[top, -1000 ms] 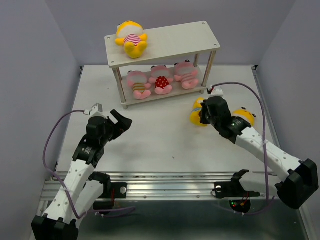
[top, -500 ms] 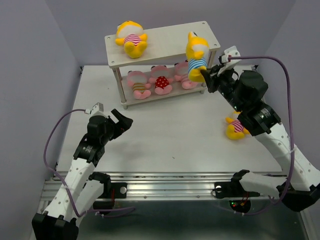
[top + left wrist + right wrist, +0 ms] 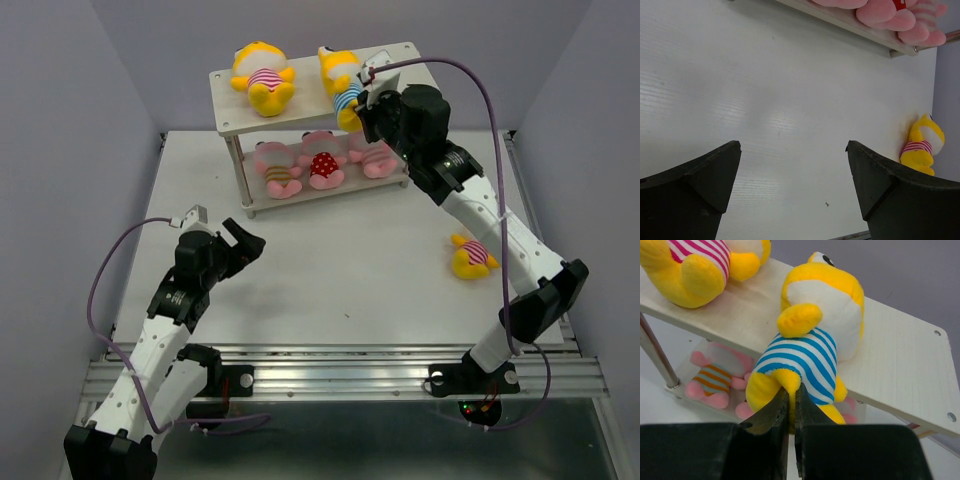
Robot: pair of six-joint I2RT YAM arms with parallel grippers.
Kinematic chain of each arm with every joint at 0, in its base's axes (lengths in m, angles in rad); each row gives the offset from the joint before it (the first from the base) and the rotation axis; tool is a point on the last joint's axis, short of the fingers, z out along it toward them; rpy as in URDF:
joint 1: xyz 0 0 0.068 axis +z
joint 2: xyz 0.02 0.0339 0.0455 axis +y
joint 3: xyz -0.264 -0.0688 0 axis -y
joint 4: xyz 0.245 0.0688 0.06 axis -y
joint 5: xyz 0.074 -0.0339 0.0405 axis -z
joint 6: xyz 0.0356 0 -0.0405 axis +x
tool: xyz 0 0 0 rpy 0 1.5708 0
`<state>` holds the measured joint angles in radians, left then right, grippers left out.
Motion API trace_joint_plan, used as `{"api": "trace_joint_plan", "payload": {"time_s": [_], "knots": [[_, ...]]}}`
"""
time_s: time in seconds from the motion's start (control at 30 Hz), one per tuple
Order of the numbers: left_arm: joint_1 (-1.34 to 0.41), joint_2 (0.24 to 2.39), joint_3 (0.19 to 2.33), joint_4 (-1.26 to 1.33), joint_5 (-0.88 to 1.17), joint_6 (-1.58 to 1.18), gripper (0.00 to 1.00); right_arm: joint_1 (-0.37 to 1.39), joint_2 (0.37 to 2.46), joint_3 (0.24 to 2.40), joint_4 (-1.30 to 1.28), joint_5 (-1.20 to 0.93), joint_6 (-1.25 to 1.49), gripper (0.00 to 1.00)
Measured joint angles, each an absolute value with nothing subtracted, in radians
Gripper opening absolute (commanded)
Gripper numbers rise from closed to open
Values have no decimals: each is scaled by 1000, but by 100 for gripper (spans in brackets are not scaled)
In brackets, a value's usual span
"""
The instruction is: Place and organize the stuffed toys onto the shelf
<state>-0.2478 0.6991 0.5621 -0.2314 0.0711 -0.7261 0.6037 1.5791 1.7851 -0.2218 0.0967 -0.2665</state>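
The off-white shelf [image 3: 400, 58] stands at the back of the table. My right gripper [image 3: 363, 106] is shut on the leg of a yellow toy with a blue-striped belly [image 3: 343, 80], held over the top board; it also shows in the right wrist view [image 3: 815, 335]. A yellow toy with a pink-striped belly [image 3: 262, 76] lies on the top board's left part. Three pink toys [image 3: 322, 159] sit on the lower board. Another yellow toy [image 3: 471, 256] lies on the table at the right. My left gripper [image 3: 243, 243] is open and empty over the table.
Grey walls close in the table on the left, back and right. A metal rail [image 3: 340, 365] runs along the near edge. Cables loop from both arms. In the left wrist view the lower board's edge [image 3: 860, 24] and the yellow toy [image 3: 921, 147] show.
My right gripper has carried the blue-striped yellow toy from the table at the right up and left, over the shelf's top board. The left arm has not moved.
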Motion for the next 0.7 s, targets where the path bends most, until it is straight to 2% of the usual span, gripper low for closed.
{"api": "trace_joint_plan", "payload": {"time_s": [0.2, 0.3, 0.37, 0.7], "knots": [[-248, 699, 562, -237, 68, -721, 99, 606, 1694, 1883, -215, 116, -288, 1], [-248, 698, 562, -243, 63, -718, 99, 610, 1723, 1922, -215, 130, -292, 4], [-248, 698, 562, -249, 60, -715, 99, 610, 1737, 1938, -215, 135, -292, 9], [-248, 698, 562, -253, 52, -714, 99, 610, 1803, 2018, -231, 104, -310, 13]]}}
